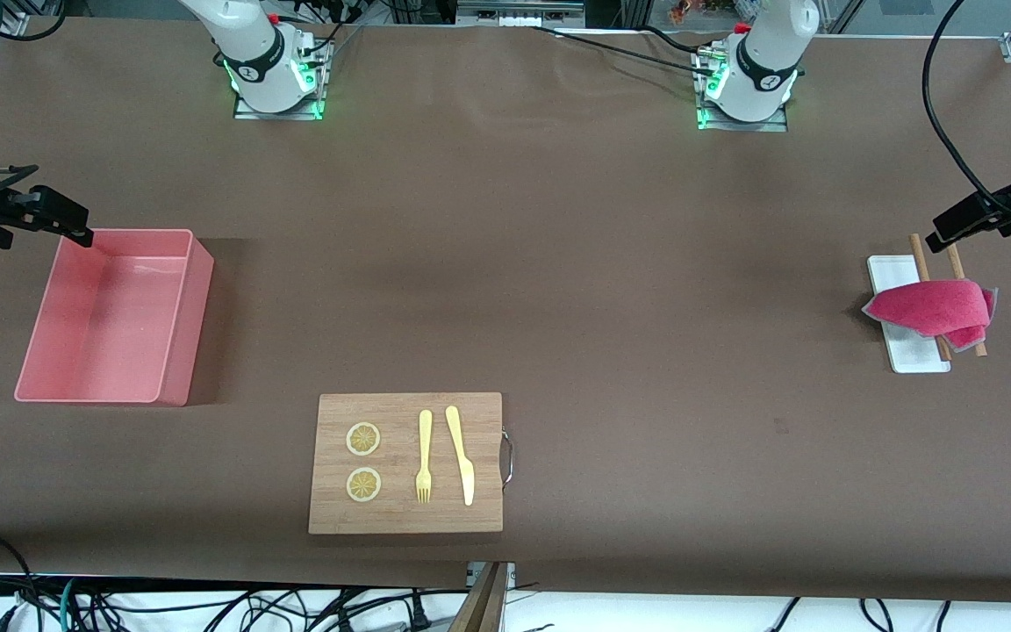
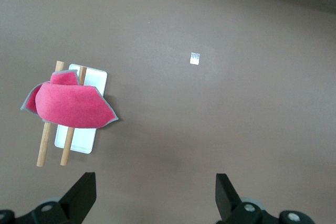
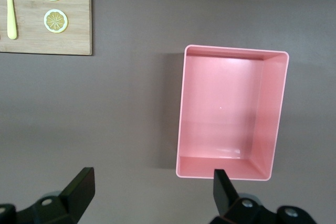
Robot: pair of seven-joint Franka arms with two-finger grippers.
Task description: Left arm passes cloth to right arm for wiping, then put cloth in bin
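- One cloth (image 1: pixel 931 312) lies crumpled over two wooden sticks (image 1: pixel 920 264) and one small white tray (image 1: pixel 914 351) at the left arm's end of the counter (image 1: pixel 558 263); it hides the middle of both sticks and part of the tray. One edge is folded under, so its full outline cannot be made out.
- The left end effector (image 2: pixel 155 195) hangs above bare counter just beside the cloth, fingers spread wide apart and holding nothing. The front view cuts off most of it at the frame edge.
- One bin (image 1: pixel 115 316) sits at the right arm's end of the counter, nothing in it.
- The right end effector (image 3: pixel 149 192) hangs over the counter at the bin's edge, fingers apart and empty, also cut off at the front view's edge.
- Between the two end effectors, nearer the front camera, one wooden cutting board (image 1: pixel 406 463) carries two lemon slices (image 1: pixel 363 439), one yellow fork (image 1: pixel 424 456) and one yellow knife (image 1: pixel 461 455). The right wrist view crops the board and leaves the knife out.
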